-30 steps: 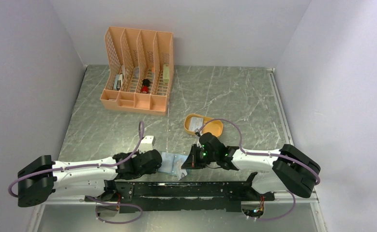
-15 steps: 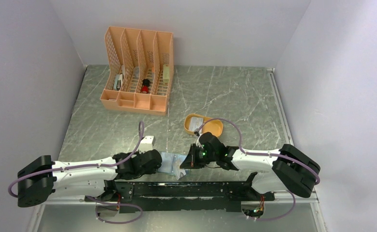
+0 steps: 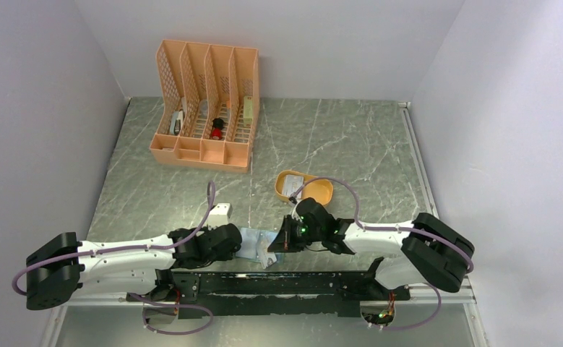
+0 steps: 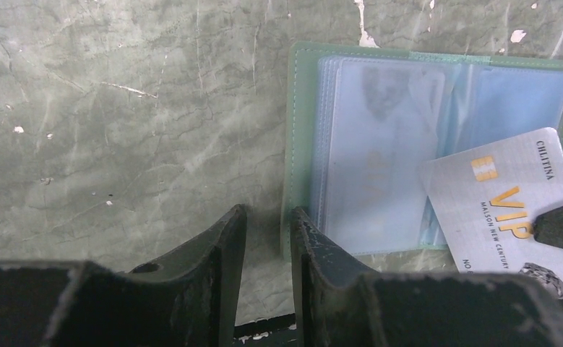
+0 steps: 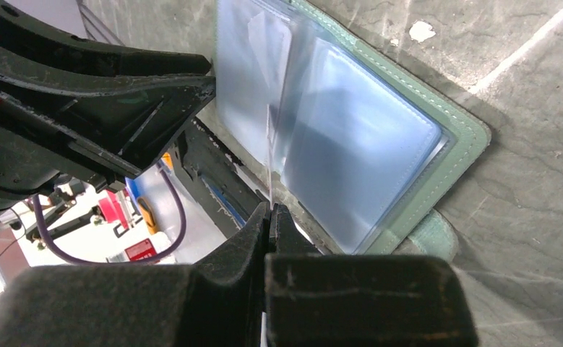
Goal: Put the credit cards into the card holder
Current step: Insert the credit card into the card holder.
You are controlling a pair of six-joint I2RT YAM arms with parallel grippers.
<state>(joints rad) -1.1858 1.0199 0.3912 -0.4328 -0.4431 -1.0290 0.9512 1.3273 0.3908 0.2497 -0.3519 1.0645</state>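
Note:
The card holder [image 4: 303,108] [image 3: 251,244] lies open and flat on the marble table near the front edge, its pale bluish sleeves [image 4: 387,144] facing up; from above it shows between the two grippers. One silver-white credit card [image 4: 491,206] marked VIP rests slanted over the sleeves' lower right. My right gripper [image 5: 269,210] is shut on that card, seen edge-on [image 5: 269,155] in the right wrist view. My left gripper [image 4: 267,213] stands open by a narrow gap with bare table between its fingers. Its right finger [image 4: 314,246] sits at the holder's left edge.
A peach lattice organizer [image 3: 206,108] stands at the back left with small items in it. A mustard-yellow oval tray [image 3: 303,188] lies just beyond the right gripper. A small white block [image 3: 222,211] is part of the left gripper. The black mounting rail [image 3: 278,282] runs along the near edge.
The right arm has shifted slightly left with the card. The left gripper's gap has narrowed a little; otherwise nothing moved.

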